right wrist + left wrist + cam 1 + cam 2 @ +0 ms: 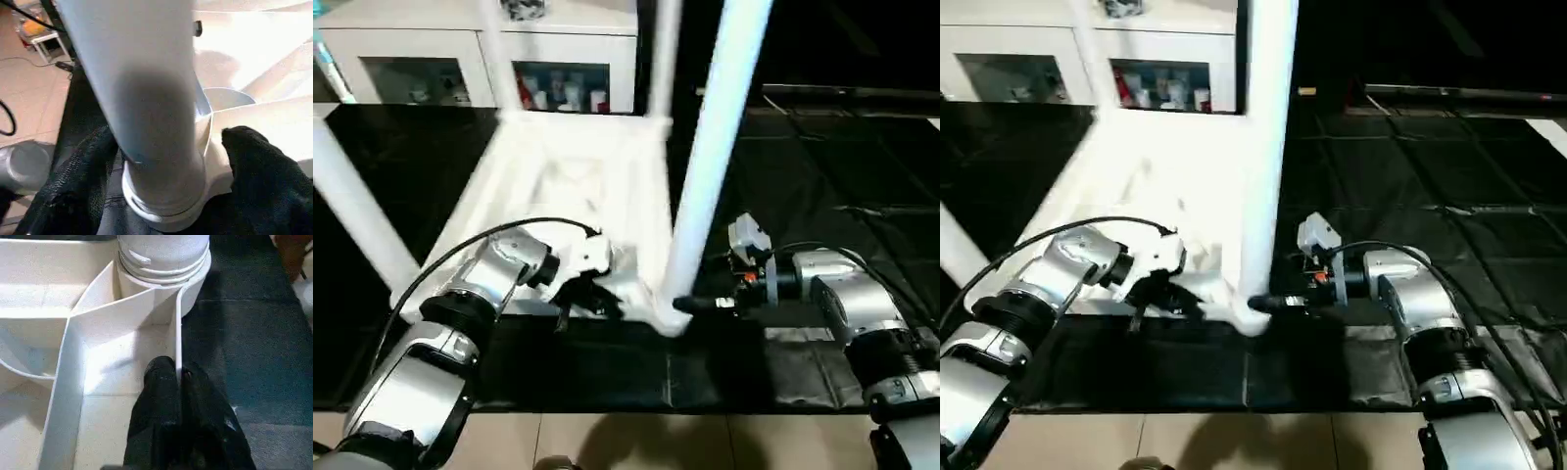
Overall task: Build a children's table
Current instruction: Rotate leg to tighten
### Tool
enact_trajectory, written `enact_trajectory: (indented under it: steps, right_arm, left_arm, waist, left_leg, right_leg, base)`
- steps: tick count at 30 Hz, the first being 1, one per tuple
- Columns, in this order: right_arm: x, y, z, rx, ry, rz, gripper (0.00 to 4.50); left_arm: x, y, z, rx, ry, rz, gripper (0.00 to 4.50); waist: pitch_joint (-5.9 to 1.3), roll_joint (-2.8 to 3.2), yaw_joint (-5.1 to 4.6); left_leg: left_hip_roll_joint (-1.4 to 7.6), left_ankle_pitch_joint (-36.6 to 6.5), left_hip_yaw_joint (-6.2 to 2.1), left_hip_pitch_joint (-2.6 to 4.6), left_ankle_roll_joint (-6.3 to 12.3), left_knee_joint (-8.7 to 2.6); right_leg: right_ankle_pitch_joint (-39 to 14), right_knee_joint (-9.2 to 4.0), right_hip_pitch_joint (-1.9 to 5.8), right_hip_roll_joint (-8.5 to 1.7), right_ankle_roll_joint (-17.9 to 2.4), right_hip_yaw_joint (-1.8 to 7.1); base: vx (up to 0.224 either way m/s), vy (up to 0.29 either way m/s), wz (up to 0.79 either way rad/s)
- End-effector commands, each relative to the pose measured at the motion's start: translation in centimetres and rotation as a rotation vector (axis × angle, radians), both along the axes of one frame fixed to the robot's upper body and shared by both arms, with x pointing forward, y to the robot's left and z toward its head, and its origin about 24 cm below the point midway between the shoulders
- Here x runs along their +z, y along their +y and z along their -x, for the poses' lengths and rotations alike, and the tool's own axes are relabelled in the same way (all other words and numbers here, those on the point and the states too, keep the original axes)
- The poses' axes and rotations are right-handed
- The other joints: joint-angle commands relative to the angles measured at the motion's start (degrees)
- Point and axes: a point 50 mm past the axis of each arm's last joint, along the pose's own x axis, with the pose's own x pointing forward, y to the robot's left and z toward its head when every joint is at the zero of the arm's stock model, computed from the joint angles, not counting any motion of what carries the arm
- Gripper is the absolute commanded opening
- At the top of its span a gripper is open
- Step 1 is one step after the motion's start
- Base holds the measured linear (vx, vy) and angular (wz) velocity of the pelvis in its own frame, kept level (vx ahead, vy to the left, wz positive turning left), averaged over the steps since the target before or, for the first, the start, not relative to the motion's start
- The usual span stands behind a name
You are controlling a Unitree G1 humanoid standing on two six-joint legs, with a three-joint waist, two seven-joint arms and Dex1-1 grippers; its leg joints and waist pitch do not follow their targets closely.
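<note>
Head stereo pair looks forward and down over both forearms at the upturned table top (570, 186) on the black mat (1449, 196); both eyes share this scene, offset sideways; left wrist camera sits very close, facing along its gripper (180, 382) at the ribbed corner; right wrist camera, equally close, faces the near-corner leg (142, 98), shared with the head views

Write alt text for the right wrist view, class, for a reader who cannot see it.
A white table leg stands in a round corner socket of the upturned white table top, with the right gripper's two black fingers spread on either side of the leg's base. Tan floor lies beyond.
</note>
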Motion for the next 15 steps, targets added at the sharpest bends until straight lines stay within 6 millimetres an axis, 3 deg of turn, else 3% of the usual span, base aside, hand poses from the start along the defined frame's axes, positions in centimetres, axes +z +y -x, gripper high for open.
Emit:
enact_trajectory:
  steps: [1,3,5,15]
  right_arm:
    - [0.59,-0.02,-0.18,0.033,-0.005,-0.005,3.35]
    - [0.58,0.1,-0.07,0.055,0.011,-0.009,3.04]
    - [0.57,0.13,-0.05,0.06,0.014,-0.01,3.04]
    - [0.25,0.39,0.33,0.102,0.054,-0.035,2.2]
  left_arm:
    - [1.04,-0.92,0.03,-0.103,-0.035,-0.015,0.0]
    - [0.99,-0.93,0.0,-0.101,-0.037,-0.014,0.0]
    - [0.97,-0.93,-0.01,-0.1,-0.038,-0.014,0.0]
    - [0.78,-0.81,-0.11,-0.086,-0.037,-0.022,0.0]
  waist:
    - [-4.4,-0.29,-0.4]
    - [-4.42,-0.38,-0.49]
    - [-4.44,-0.39,-0.54]
    - [-4.49,-0.39,-0.55]
  left_leg:
    - [1.86,-6.5,-0.12,0.2,4.12,-3.44]
    - [1.78,-5.9,-0.11,0.15,4.33,-3.39]
    - [1.77,-5.7,-0.11,0.13,4.43,-3.37]
    - [1.78,-5.6,-0.08,0.23,4.46,-3.32]
  right_leg:
    - [-7.6,-3.43,3.81,-4.38,-13.1,3.2]
    - [-6.6,-3.35,3.86,-4.29,-13.1,3.17]
    - [-6.5,-3.35,3.87,-4.3,-13.1,3.16]
    - [-6.9,-3.36,3.78,-4.24,-13.2,3.13]
  base:
    - [0.0,0.0,0.0]
    - [0.0,0.0,0.0]
    - [0.0,0.0,0.0]
    - [0.0,0.0,0.0]
